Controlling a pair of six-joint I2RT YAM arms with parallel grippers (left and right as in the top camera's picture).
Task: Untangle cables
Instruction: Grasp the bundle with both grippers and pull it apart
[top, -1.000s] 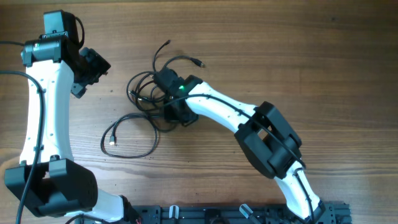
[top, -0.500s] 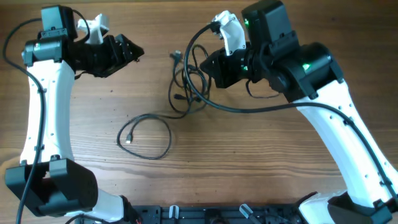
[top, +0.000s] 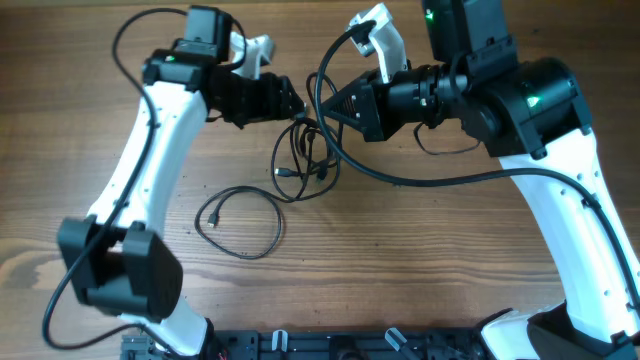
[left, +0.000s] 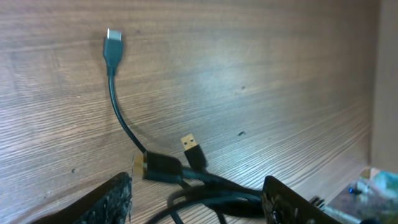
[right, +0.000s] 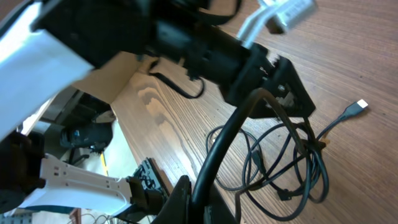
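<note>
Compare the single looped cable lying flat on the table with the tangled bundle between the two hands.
The single looped cable forms one open curl; the tangled bundle has several cords crossing. The looped cable lies away from the left hand and right hand; the bundle sits between them. Both are thin, black and end in small plugs.

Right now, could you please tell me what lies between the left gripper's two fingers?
In the left wrist view, strands of the tangled cables lie between the left gripper's open fingers.
</note>
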